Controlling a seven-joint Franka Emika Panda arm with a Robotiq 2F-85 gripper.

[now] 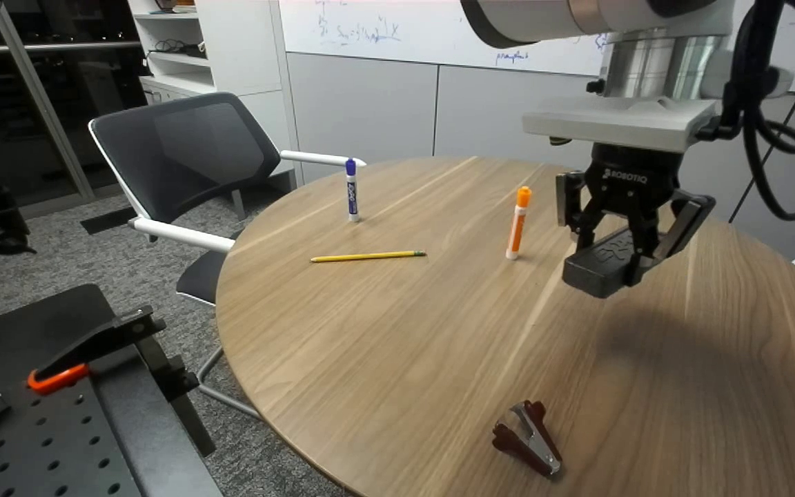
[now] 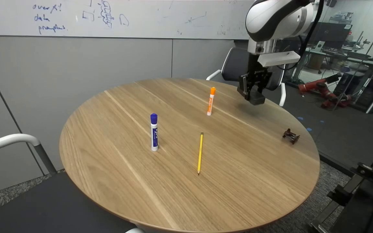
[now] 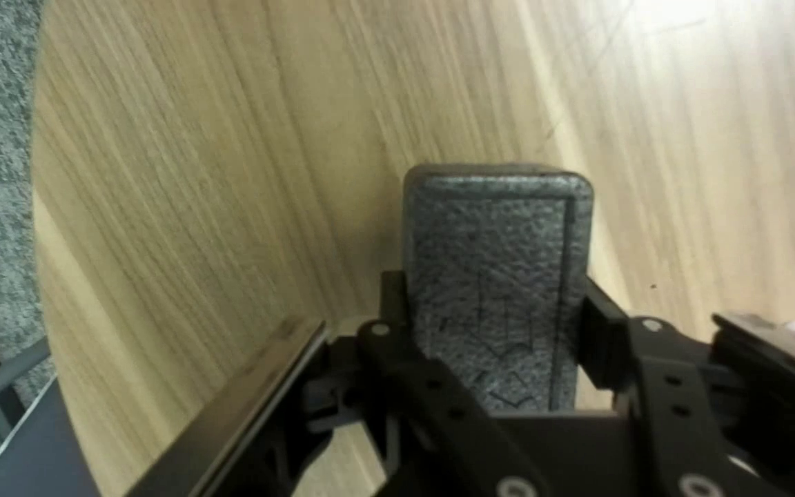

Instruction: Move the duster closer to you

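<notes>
Duster [image 3: 497, 255], pinched across its narrow width in the pincer [image 3: 496, 314], clear of the tabletop [image 1: 384, 331]! Likely light, stiff, hardly fragile; best held mid-length by those long sides.

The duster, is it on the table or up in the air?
Up in the air: the pincer grips the duster, and its shadow lies separate on the table below.
</notes>
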